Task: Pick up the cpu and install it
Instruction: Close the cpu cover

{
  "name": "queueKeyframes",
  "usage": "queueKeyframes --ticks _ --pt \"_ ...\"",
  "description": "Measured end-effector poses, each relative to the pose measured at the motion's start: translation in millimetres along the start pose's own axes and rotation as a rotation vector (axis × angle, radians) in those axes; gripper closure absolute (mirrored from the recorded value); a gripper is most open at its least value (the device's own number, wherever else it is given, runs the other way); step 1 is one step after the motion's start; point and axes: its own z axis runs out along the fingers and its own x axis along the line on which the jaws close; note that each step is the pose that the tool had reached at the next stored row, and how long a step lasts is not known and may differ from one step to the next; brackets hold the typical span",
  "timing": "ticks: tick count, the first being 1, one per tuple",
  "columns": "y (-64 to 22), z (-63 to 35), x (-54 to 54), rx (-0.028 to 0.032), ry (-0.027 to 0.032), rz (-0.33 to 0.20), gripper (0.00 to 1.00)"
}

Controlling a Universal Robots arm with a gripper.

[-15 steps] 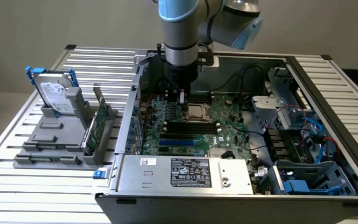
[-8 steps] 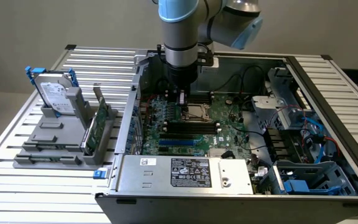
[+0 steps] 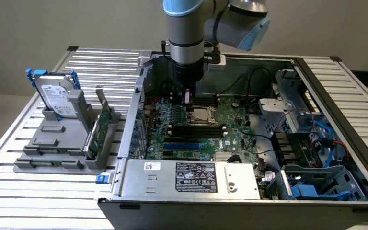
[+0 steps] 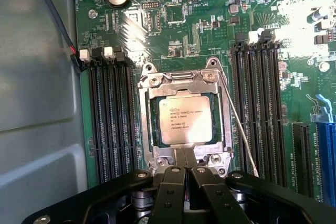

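A: Black gripper [image 4: 184, 154], state?
B: Clenched. Fingers [image 4: 169, 182] are pressed together with nothing between them. Tips sit over the near edge of the socket frame [image 4: 181, 78]; cannot tell if they touch it.
A: And the cpu [image 4: 185, 120]?
B: Seated flat inside that frame, just beyond the tips. Small square, matte silvery lid with dark print, pale rim.
A: Around it?
B: Frame is bright stamped steel, with a thin wire lever [image 4: 239, 124] alongside. Black ribbed memory slots [image 4: 110, 119] flank both sides on the glossy green motherboard [image 4: 173, 24].

Even light, glare on motherboard [image 4: 173, 40] (blown white)
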Motion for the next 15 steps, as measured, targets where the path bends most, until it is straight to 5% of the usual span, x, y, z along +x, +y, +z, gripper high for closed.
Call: queueKeyframes --ticks 6,15 --pt "-0.5 -4.9 0.0 0.0001 -0.0001 0.000 0.89" --pt "-14.3 -22.8 -1.1 -0.0004 0.0003 0.000 0.89"
